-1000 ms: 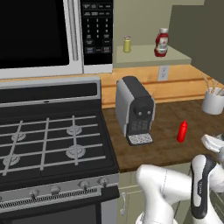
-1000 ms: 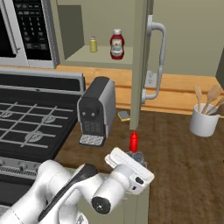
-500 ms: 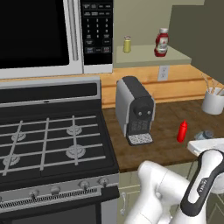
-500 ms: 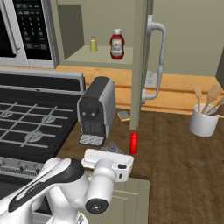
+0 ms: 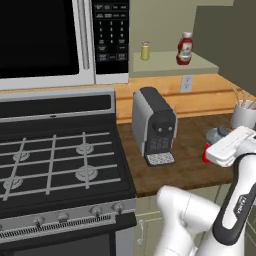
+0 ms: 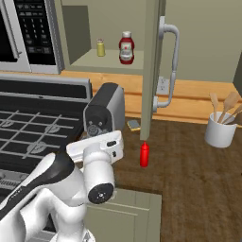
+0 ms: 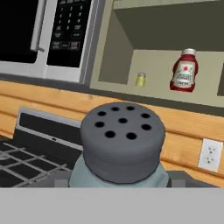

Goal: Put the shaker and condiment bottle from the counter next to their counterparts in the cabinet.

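My gripper (image 7: 120, 181) is shut on the shaker (image 7: 122, 140), whose grey holed cap and pale blue body sit close up in the hand view. In the left base view the shaker (image 5: 217, 134) pokes out of the hand (image 5: 231, 145) above the counter (image 5: 185, 150). Partly behind the hand stands the red condiment bottle (image 5: 205, 153), which is upright on the counter (image 6: 189, 160) below the cabinet door edge (image 6: 144, 154). On the cabinet shelf (image 5: 165, 65) stand the counterparts, a yellow shaker (image 5: 145, 50) (image 6: 100, 47) (image 7: 140, 79) and a wide red bottle (image 5: 184, 48) (image 6: 126, 47) (image 7: 183, 70).
A grey coffee machine (image 5: 154, 125) stands on the counter beside the stove (image 5: 50, 160), with the microwave (image 5: 50, 40) above. The open cabinet door (image 6: 151, 66) juts out, its handle (image 6: 172, 66) on the right. A white utensil holder (image 6: 220, 132) and a small sponge (image 6: 134, 125) sit by the backsplash.
The hand has risen and swung left with the shaker in it, from low over the counter's front edge. The condiment bottle has stayed put.
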{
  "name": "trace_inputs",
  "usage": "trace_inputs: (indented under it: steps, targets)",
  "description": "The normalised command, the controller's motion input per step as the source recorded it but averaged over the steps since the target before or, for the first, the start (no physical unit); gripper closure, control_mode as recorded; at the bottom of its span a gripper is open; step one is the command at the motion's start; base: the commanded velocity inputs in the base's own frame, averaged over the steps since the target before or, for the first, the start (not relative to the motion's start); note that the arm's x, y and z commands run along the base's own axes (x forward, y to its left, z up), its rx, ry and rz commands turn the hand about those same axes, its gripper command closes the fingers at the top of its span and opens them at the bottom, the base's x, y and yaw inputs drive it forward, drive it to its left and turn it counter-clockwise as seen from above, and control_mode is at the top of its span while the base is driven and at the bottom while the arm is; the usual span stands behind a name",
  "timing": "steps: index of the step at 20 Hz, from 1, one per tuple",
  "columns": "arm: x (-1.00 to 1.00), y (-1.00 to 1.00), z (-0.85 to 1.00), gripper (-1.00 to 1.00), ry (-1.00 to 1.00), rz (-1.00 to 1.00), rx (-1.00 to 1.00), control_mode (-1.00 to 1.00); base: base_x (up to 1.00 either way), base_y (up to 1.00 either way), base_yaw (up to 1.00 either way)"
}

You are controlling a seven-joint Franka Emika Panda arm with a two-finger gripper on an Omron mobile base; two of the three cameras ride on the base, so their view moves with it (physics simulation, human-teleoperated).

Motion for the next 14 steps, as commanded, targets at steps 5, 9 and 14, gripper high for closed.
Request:
trace_inputs:
  steps: [5, 9, 14]
  targets:
    - [0.03, 0.67, 0.81, 1.0, -0.03, 0.18, -0.12, -1.0, 0.0, 0.0, 0.0]
    - [0.18, 0.61, 0.66, 1.0, 0.0, 0.02, -0.05, -1.0, 0.0, 0.0, 0.0]
    - [0.22, 0.38, 0.51, 1.0, 0.0, 0.0, -0.01, -1.0, 0.0, 0.0, 0.0]
